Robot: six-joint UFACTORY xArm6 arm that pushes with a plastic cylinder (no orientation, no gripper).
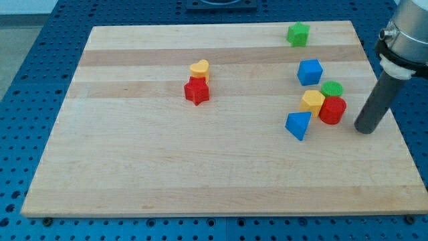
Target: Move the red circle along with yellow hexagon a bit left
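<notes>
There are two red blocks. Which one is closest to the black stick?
The red circle, just to the view's left of my tip, beside the yellow hexagon. The red star sits far off, near the board's middle.

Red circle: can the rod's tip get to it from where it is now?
Probably yes. My tip sits just to the view's right of the red circle, with bare board between them. The yellow hexagon touches the circle's far side.
</notes>
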